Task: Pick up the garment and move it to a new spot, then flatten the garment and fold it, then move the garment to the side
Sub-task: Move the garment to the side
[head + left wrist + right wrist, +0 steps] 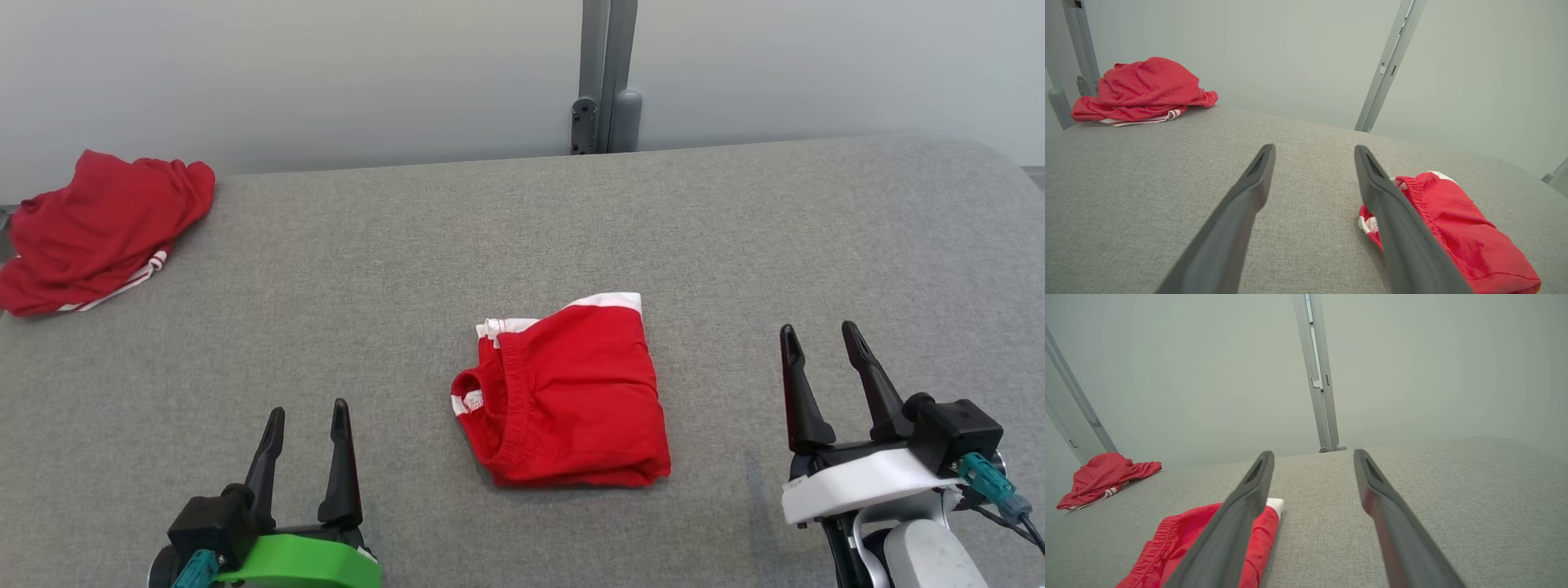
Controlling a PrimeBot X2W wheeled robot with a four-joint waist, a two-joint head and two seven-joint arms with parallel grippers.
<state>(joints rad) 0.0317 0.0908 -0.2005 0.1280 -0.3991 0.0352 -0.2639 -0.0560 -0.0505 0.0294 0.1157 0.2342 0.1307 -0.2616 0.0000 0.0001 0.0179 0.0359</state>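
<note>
Red folded garment (571,392), between the grippers: matt cloth.
Grey tabletop (392,269): coarse woven fabric.
Dark fingers (1237,216): probably matt plastic.

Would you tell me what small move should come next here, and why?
Probably bring the right gripper to the folded shorts' right edge to grasp them: they lie between it and the left gripper, both open and clear of them, and only the move aside remains.

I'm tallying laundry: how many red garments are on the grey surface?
2. A folded red garment lies near the front middle of the grey surface. A crumpled red garment sits at its far left corner. Nothing suggests a hidden one.
</note>
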